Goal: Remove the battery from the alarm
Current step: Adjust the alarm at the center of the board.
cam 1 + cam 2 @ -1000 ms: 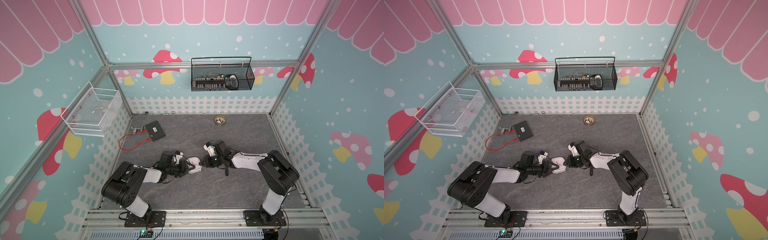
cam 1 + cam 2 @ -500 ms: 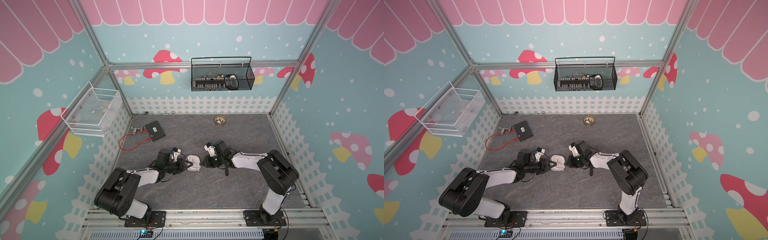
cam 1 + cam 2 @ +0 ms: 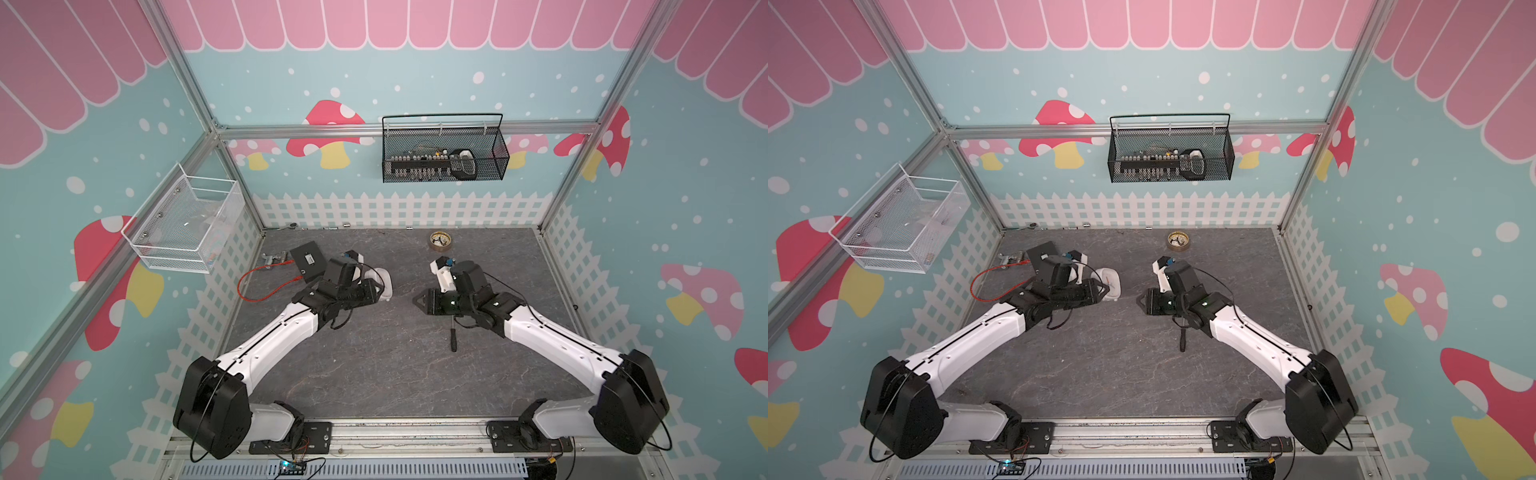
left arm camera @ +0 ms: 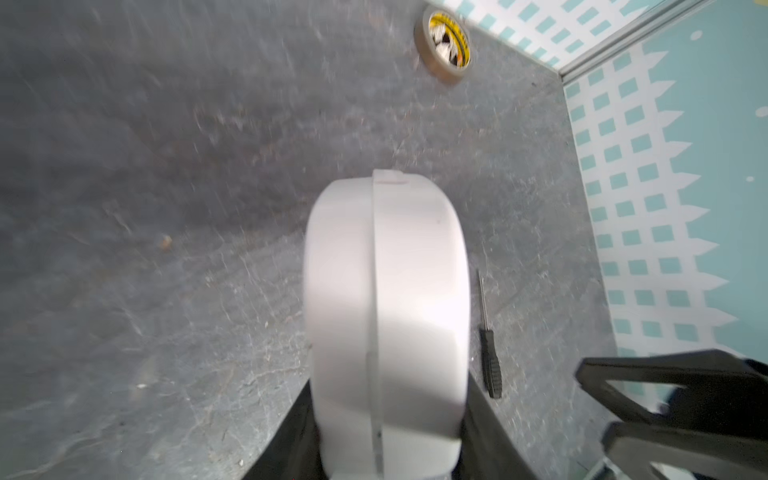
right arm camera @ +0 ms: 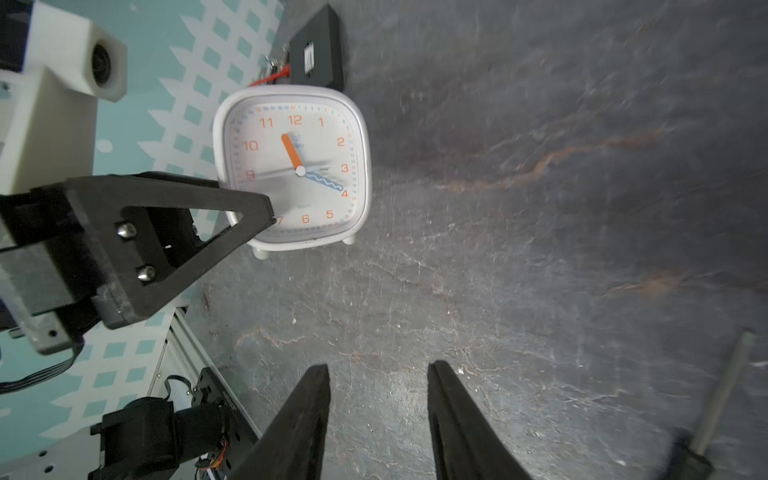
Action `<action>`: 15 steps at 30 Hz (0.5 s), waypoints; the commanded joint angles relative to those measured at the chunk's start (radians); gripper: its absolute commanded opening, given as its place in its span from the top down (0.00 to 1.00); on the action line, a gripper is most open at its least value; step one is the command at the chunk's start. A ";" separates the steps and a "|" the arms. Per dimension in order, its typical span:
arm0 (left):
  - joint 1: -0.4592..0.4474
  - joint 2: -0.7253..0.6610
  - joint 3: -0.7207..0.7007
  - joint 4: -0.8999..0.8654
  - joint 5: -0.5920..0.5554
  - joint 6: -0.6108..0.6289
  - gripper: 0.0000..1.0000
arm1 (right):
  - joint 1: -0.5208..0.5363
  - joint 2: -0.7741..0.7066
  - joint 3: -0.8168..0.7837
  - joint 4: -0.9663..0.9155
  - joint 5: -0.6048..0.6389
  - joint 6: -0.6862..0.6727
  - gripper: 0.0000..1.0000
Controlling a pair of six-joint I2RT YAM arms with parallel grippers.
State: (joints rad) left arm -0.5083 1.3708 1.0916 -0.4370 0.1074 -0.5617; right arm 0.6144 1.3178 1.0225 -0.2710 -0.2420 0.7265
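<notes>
- We are seeing the left end effector [image 3: 377,292] gripping the alarm [image 5: 316,141] by its two faces. One black finger [image 5: 166,192] is crossing the dial, and the left wrist view is showing dark fingers pressing on both sides of the white body.
- The alarm is hanging in the air left of the middle of the surface [image 3: 374,374], its dial facing the right arm. In both top views the left wrist is covering most of it, leaving only a white edge showing.
- Its two small feet are hanging well above the surface.
- The alarm's back is facing away from every camera, so we are seeing neither the compartment nor the battery.
- The right end effector [image 5: 378,365] is hovering released and empty, its jaws parted over bare surface, well apart from the alarm.
- The screwdriver [image 3: 454,338] is lying on the surface beside the right arm. The arm is covering its tip in both top views, and the right wrist view is cutting off its handle.
- A roll of tape [image 3: 440,241] is resting near the back fence.
- A black box [image 3: 309,262] with a red wire [image 3: 257,286] is lying behind the left arm, one corner tucked under the wrist.
- Blur is smearing both wrist views, and the contents of the black wire basket [image 3: 444,153] on the back wall are too small for us to name.
</notes>
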 commanded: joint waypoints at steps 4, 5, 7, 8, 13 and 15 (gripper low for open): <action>-0.247 0.236 0.359 -0.563 -0.610 0.065 1.00 | -0.075 -0.174 0.075 -0.277 0.208 -0.079 0.55; -0.276 0.275 0.400 -0.617 -0.660 0.048 1.00 | -0.092 -0.194 0.079 -0.300 0.218 -0.087 0.55; -0.332 0.361 0.478 -0.730 -0.761 -0.001 1.00 | -0.122 -0.240 0.079 -0.334 0.222 -0.101 0.55; -0.358 0.407 0.517 -0.794 -0.803 -0.034 1.00 | -0.137 -0.258 0.077 -0.347 0.222 -0.107 0.55; -0.452 0.605 0.595 -0.922 -0.901 -0.105 0.96 | -0.210 -0.333 0.050 -0.390 0.188 -0.137 0.55; -0.475 0.659 0.616 -0.923 -0.891 -0.096 0.94 | -0.222 -0.350 0.044 -0.403 0.180 -0.145 0.55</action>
State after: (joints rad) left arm -0.9550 1.9850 1.6596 -1.2285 -0.6727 -0.6189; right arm 0.4103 0.9970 1.0870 -0.6102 -0.0574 0.6201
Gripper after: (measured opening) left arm 0.389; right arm 0.450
